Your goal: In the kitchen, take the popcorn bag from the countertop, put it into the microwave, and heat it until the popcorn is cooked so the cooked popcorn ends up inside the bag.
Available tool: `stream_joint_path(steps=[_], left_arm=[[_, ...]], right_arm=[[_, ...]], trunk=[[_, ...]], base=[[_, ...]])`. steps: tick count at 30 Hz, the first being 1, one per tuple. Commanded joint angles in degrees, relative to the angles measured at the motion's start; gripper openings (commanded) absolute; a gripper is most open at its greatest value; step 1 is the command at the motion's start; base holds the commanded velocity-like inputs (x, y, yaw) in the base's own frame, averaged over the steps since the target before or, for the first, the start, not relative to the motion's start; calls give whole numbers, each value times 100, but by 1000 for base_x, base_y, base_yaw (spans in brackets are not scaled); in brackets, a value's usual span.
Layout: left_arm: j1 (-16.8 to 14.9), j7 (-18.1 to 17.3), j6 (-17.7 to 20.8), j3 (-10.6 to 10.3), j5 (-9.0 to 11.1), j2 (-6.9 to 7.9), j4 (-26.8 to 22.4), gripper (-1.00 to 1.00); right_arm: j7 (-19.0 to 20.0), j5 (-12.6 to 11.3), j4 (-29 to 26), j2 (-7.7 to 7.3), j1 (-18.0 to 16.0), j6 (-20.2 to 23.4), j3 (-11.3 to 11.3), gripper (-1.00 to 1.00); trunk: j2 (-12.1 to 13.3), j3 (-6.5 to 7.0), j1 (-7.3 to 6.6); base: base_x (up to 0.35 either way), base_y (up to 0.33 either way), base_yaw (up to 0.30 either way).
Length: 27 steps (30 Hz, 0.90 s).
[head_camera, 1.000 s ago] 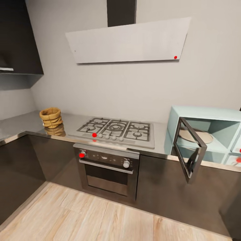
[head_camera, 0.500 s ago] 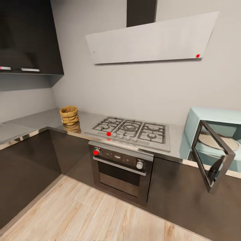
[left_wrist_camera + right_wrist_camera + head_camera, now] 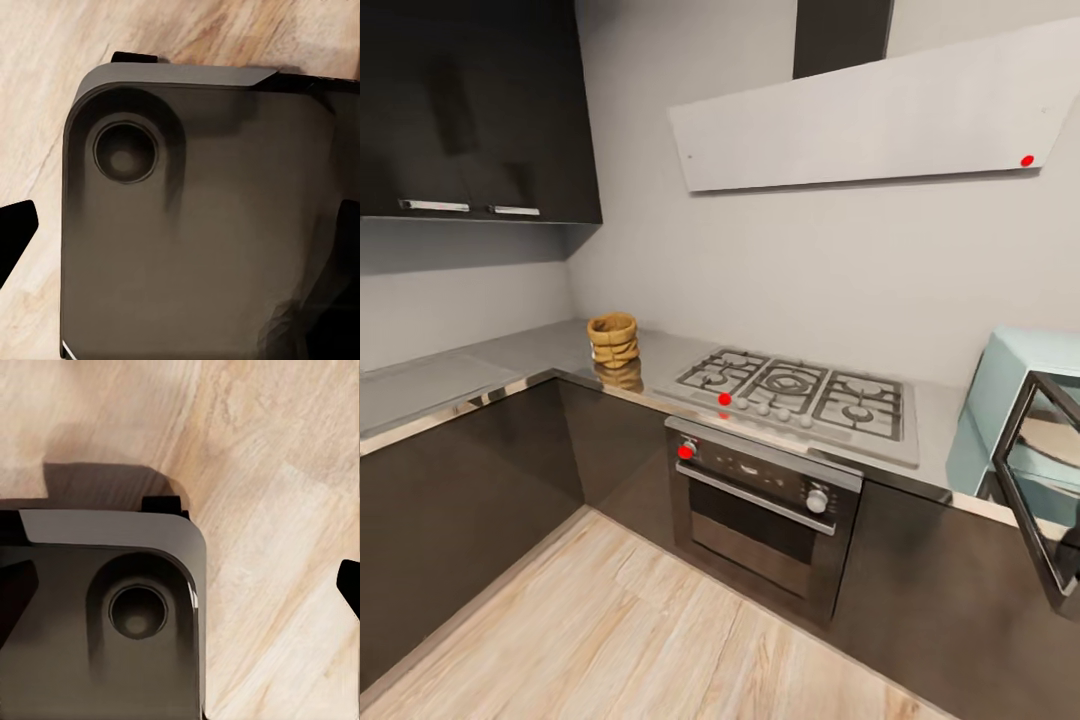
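On the grey countertop (image 3: 510,360), left of the gas hob (image 3: 800,390), stands the popcorn bag (image 3: 613,339); the microwave (image 3: 1020,400) sits far right, door ajar. Both wrist views show spread fingertips above the robot's dark base (image 3: 202,225) and wooden floor (image 3: 277,510).

Your head camera looks forward and down at the worktop (image 3: 480,365) corner, both wrist cameras face straight down, close over your base (image 3: 210,225), sharing wooden floor (image 3: 285,472)
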Motion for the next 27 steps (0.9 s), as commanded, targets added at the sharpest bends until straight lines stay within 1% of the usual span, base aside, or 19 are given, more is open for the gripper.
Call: stream_joint_path(steps=[1,8,9,27], left_arm=[[-2,5,-14,13,43,-2,1,100],[-2,5,-14,13,43,-2,1,100],[-2,-37,-12,8,43,3,1,100],[-2,-56,-5,5,35,7,5,100]], right_arm=[[7,38,18,-20,-8,-34,-52,100],[78,70,18,-19,-8,-10,-47,100],[99,73,18,-29,-8,-8,-47,100],[107,65,18,-22,-8,-12,-47,100]], trunk=[[-3,-5,0],[-3,-5,0],[-3,-5,0],[-3,-5,0]], base=[[0,0,57],[0,0,11],[76,87,0],[191,253,0]])
